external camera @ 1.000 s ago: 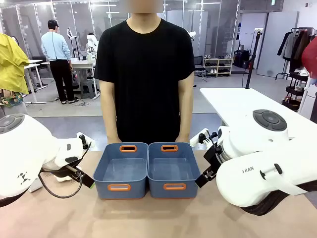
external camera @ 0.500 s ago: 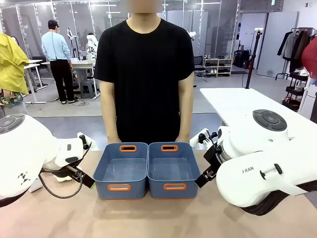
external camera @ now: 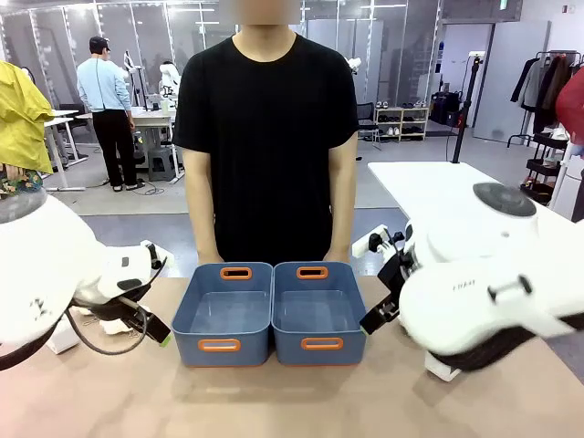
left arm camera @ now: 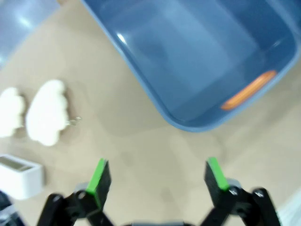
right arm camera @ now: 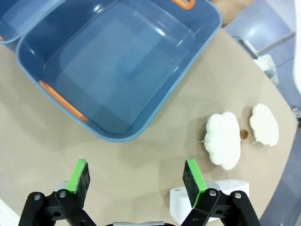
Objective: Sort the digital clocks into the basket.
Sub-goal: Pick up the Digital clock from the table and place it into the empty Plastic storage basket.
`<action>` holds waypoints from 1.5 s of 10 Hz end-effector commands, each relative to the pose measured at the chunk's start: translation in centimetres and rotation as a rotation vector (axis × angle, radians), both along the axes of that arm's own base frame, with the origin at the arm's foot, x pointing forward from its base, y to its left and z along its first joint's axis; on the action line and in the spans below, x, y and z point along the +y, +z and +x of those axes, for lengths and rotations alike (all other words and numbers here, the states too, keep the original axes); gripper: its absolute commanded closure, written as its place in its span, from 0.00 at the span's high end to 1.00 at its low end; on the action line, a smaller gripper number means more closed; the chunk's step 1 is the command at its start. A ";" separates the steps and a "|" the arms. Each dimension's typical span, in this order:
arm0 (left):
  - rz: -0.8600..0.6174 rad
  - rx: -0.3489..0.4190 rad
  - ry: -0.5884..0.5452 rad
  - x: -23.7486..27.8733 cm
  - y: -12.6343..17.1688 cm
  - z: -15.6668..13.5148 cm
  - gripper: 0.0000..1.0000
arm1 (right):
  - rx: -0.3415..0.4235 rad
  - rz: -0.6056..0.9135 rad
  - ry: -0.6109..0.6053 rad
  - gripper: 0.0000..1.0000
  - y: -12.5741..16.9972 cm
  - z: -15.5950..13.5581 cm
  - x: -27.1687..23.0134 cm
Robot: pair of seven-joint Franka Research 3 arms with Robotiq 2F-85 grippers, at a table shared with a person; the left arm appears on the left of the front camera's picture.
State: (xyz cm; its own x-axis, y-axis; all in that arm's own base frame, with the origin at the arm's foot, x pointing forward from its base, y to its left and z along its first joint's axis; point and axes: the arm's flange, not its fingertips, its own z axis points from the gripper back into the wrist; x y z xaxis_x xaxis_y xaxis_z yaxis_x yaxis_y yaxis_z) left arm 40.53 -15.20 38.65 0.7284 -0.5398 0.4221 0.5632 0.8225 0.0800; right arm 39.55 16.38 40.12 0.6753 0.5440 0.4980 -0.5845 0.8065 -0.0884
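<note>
- Left fingers (left arm camera: 99, 180): black with green pads, spread wide, nothing between them. They point down over bare bench (left arm camera: 141, 141), short of the left bin's near corner. Judged a ready pose with no grasp begun.
- Right fingers (right arm camera: 81, 181): same make, likewise wide apart and empty, above bare bench just off the right bin's corner.
- Right clock (right arm camera: 181, 203): white hard-plastic box with rounded edges, lying on the bench close under one right finger and partly hidden by it. Screen not visible. Judged the nearest pick.
- Left clock (left arm camera: 19, 175): white rounded box at the picture's edge, off to one side of the left fingers. Blurred, screen not made out.
- Right plush pair (right arm camera: 223, 139): soft white cloud shapes with small metal loops, beyond the right clock and apart from it. Not for sorting.
- Left plush pair (left arm camera: 44, 113): same kind, near the left clock.
- Left bin (external camera: 224, 315), right bin (external camera: 319, 315): blue moulded plastic with tapered walls, glossy floors and orange-rimmed handle slots. They touch side by side mid-bench between the arms, so each arm likely reaches one. Both are empty, with neither clock in yet.
- Person (external camera: 265, 137): black shirt, standing at the far edge behind the bins, arms down.
</note>
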 end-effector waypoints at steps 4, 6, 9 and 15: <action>-0.457 0.315 -0.131 6.7 4.5 1.4 1.00 | 0.282 0.430 0.081 1.00 4.1 1.1 -7.3; -0.805 0.381 -0.167 11.2 3.9 1.7 1.00 | 0.346 0.761 0.110 1.00 3.8 0.1 -12.3; -1.047 0.309 -0.202 21.1 3.8 -0.2 1.00 | 0.413 0.940 0.071 1.00 3.3 -3.0 -20.9; -1.201 0.044 0.084 35.9 2.2 -5.9 1.00 | 0.299 1.007 -0.213 1.00 2.7 -13.1 -33.2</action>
State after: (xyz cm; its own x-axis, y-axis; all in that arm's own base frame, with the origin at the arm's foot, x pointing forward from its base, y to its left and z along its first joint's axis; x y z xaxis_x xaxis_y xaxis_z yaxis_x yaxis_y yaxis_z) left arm 34.70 21.16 40.39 0.7983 0.2117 0.5638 0.4545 0.4023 -0.7947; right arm 28.01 -17.83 42.60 0.8858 -0.1704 0.4316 -0.3007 0.4976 0.8136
